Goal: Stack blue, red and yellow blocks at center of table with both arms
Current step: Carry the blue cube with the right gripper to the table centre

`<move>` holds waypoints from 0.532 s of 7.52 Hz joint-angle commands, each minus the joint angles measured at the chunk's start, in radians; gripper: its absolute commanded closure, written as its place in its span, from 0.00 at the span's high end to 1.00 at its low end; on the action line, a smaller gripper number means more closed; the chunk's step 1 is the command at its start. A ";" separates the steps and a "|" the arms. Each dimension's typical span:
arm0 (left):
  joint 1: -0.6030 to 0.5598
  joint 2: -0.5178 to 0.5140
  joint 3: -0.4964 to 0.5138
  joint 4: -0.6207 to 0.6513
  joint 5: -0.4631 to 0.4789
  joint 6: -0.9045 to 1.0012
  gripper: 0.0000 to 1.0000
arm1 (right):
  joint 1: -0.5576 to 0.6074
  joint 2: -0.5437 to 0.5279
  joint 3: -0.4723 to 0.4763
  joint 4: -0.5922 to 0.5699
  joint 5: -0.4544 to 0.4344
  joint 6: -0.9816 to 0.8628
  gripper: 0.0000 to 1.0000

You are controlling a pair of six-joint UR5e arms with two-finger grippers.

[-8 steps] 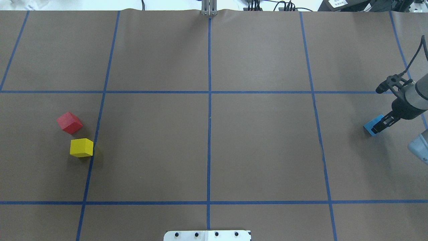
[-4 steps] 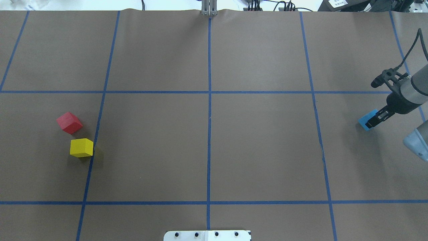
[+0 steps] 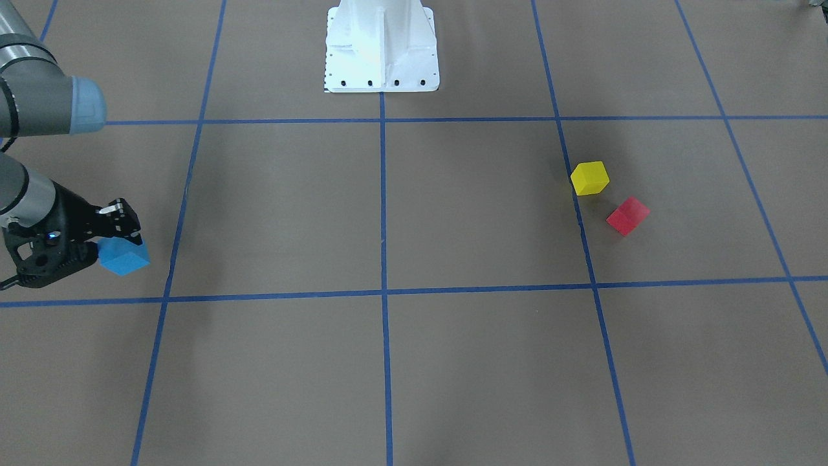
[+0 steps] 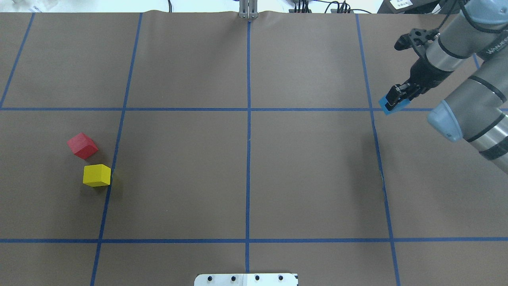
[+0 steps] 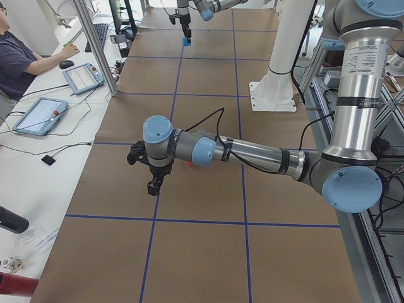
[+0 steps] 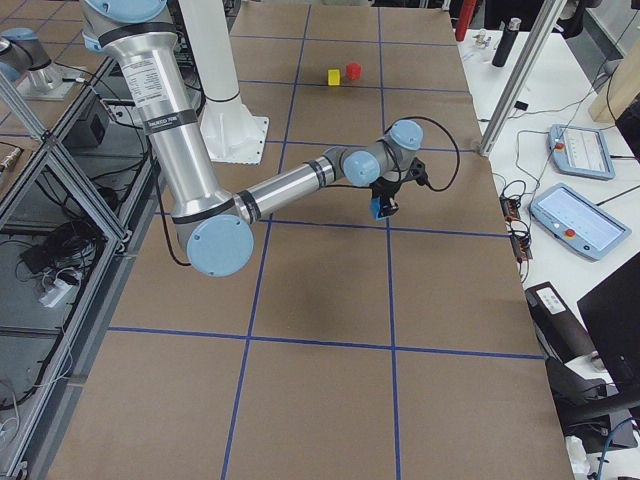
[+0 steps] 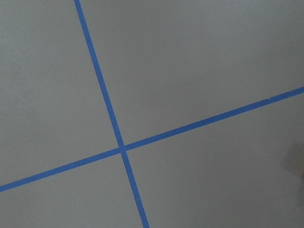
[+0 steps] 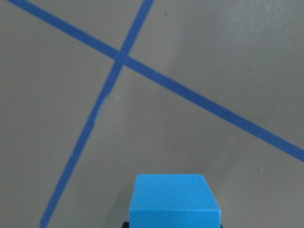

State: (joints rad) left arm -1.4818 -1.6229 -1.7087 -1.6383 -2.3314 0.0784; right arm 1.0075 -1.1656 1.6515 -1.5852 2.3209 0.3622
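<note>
My right gripper (image 4: 395,98) is shut on the blue block (image 4: 401,106) and holds it above the table, near a tape crossing right of the center. The block also shows in the front view (image 3: 124,257) and low in the right wrist view (image 8: 173,199). The red block (image 4: 82,145) and the yellow block (image 4: 96,175) lie close together on the table's left side, apart from each other. My left gripper (image 5: 153,186) shows only in the exterior left view, hanging over the table; I cannot tell if it is open or shut.
The brown table carries a grid of blue tape lines. The robot's white base (image 3: 381,45) stands at the near middle edge. An operator's desk with tablets (image 5: 82,76) and a metal post (image 5: 95,44) border the far side.
My right gripper has risen and carried the blue block from near the table's right edge farther out and toward the center. The red and yellow blocks have not moved.
</note>
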 commanded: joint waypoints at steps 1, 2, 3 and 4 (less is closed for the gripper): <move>0.002 0.000 0.000 0.000 0.000 0.000 1.00 | -0.142 0.223 -0.027 -0.108 -0.066 0.307 0.00; 0.000 0.001 0.004 0.000 0.000 0.001 1.00 | -0.189 0.321 -0.089 -0.107 -0.081 0.459 0.00; 0.000 0.001 0.008 0.000 0.000 0.003 1.00 | -0.235 0.433 -0.184 -0.107 -0.081 0.598 0.00; 0.000 0.001 0.011 0.000 0.000 0.004 1.00 | -0.278 0.519 -0.281 -0.107 -0.086 0.707 0.00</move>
State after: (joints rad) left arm -1.4815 -1.6217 -1.7021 -1.6382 -2.3316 0.0809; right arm 0.7892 -0.7711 1.4878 -1.6900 2.2429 0.9070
